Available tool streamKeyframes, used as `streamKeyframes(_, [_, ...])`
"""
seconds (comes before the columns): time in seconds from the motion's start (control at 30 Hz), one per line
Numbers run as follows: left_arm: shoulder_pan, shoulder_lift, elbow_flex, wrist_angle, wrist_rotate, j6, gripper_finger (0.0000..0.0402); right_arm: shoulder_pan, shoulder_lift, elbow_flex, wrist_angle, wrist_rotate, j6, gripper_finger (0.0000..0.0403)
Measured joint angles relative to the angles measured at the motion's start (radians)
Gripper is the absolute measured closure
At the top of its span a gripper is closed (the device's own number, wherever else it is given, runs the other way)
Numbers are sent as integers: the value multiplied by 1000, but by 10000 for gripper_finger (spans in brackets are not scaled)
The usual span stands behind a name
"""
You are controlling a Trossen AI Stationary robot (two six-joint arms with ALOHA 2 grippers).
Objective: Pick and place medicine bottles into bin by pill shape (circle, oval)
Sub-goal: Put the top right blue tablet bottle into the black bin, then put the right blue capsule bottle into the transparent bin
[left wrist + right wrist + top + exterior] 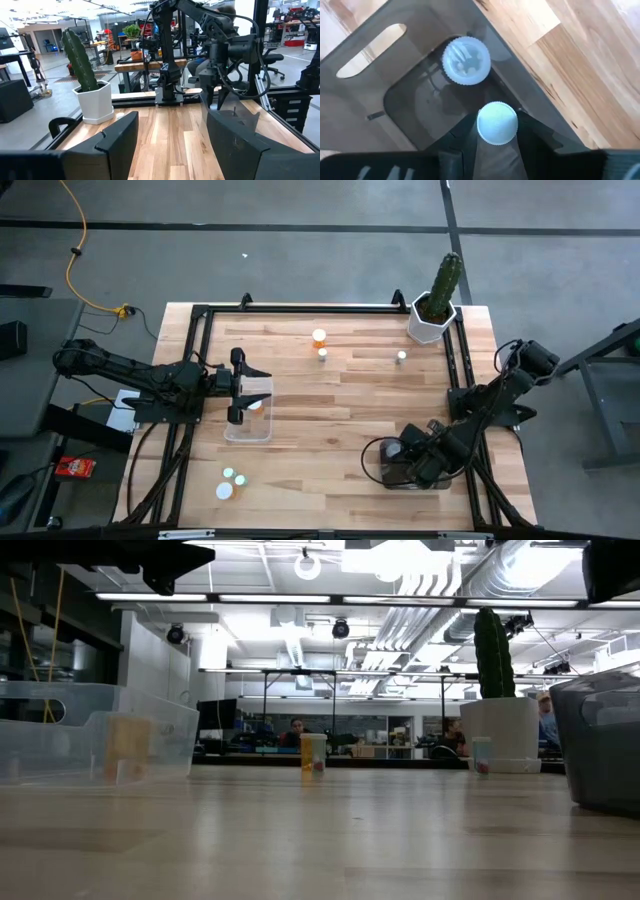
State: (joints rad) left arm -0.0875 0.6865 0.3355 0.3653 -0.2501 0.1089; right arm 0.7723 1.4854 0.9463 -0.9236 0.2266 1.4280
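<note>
My right gripper [496, 131] reaches down into the dark bin [385, 470] at the near right, shut on a white-capped medicine bottle [497, 122]. A second capped bottle [466, 59] stands on the bin's floor beside it. My left gripper [172, 135] hangs open and level over the clear bin [248, 423], which holds an orange bottle [128, 745]. More bottles stand on the table: an orange one [319, 337], a small one [322, 354] and a pale one [401, 356] at the far middle, and three [229, 482] near the front left. My right gripper has the bottle pinched between its two fingers [470, 140], one on either side just under the white cap [497, 111]. The fingers come from above, pointing down. The bottle stands upright inside the dark bin; whether its base rests on the floor is hidden.
A white pot with a green cactus [432, 315] stands at the far right corner. A black frame [300, 308] runs along the table's edges. Bare wood lies between the two bins [330, 420].
</note>
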Motion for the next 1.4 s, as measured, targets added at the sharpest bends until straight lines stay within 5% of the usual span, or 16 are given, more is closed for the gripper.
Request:
streamKeyframes(0.93, [0,0,0,-1,0,0,178,-15,-60,1,-15,82,-83,217])
streamKeyframes(1.2, [0,0,0,-1,0,0,178,-38,-231,2,-82,310,-150,219])
streamKeyframes(1.3, [0,0,0,-2,0,0,178,-99,-248,1,-78,423,-243,219])
streamKeyframes(1.4, [0,0,0,-2,0,0,178,-207,-250,-42,-13,418,-380,219])
